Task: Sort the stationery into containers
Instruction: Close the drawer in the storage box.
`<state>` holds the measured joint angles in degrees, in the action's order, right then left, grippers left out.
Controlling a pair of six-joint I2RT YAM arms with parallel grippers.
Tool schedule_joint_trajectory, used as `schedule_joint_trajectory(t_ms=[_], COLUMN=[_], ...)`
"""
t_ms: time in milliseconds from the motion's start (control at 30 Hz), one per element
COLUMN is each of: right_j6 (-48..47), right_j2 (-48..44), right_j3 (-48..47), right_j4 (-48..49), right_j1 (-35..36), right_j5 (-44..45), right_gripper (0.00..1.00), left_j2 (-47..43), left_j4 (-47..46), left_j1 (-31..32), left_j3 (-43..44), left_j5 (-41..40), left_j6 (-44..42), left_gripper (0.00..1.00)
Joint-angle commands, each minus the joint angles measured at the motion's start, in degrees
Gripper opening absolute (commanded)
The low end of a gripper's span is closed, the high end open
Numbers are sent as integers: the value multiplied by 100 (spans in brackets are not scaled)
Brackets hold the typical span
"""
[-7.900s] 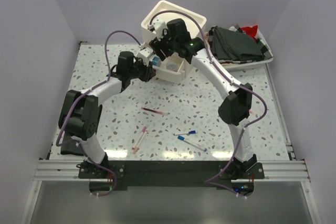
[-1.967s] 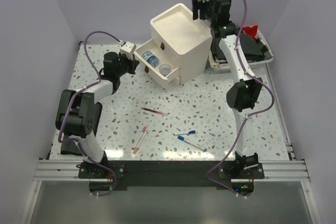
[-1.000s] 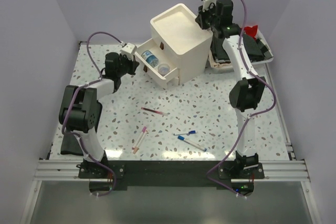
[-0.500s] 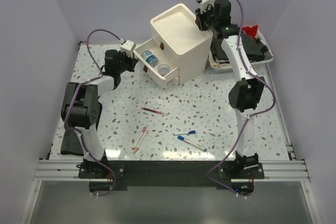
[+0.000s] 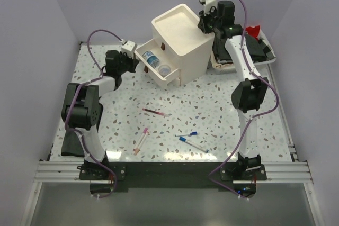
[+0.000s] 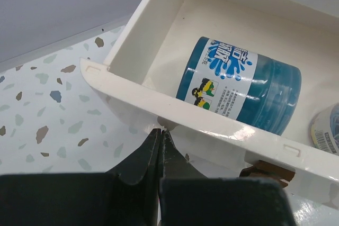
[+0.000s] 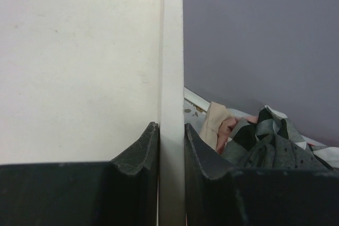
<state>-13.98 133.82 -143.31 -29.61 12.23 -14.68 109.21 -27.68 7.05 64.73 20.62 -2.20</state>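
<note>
Nearest me, the pink pen (image 5: 141, 140), the maroon pen (image 5: 154, 111) and two blue-capped pens (image 5: 192, 144) lie unsorted on the desk (image 5: 222, 109), with bare room around them. Farther out, my left fingers (image 6: 160, 141) have closed on nothing, just under the front lip of the pulled-out drawer (image 6: 180, 116), which holds a blue tape roll (image 6: 238, 91). Farthest, my right fingers (image 7: 151, 141) have just closed on the cabinet's top rim (image 7: 170, 51), probably to steady it, hemmed in by the cloth tray (image 5: 269, 60) beside them.

Soft, bright light comes from above. The table (image 5: 212, 110) shines white along its near edge. Shadows are faint. The drawer (image 6: 201, 120) rim has a small shiny spot
</note>
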Motion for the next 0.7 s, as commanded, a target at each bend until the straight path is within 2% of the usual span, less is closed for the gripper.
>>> schedule_joint_trajectory(t_ms=[0,267,533,667], right_j6=[-413,-518,-747,-808], right_j2=[311,408,408,417], right_j3=[92,127,215,215], right_j4=[-827,-977,-1074,-1109], right_j1=[192,210,341,385], right_j5=[-474,-615,-659,-677], right_gripper=[0,0,0,0], left_j2=[206,320,1084,1226], left_j4=[-290,-607,-554,-554], left_j1=[16,147,323,350], left_j3=[294,1005,2235,2343], left_j5=[390,390,153,3], left_j6=[-35,386,510,562], left_gripper=[0,0,0,0])
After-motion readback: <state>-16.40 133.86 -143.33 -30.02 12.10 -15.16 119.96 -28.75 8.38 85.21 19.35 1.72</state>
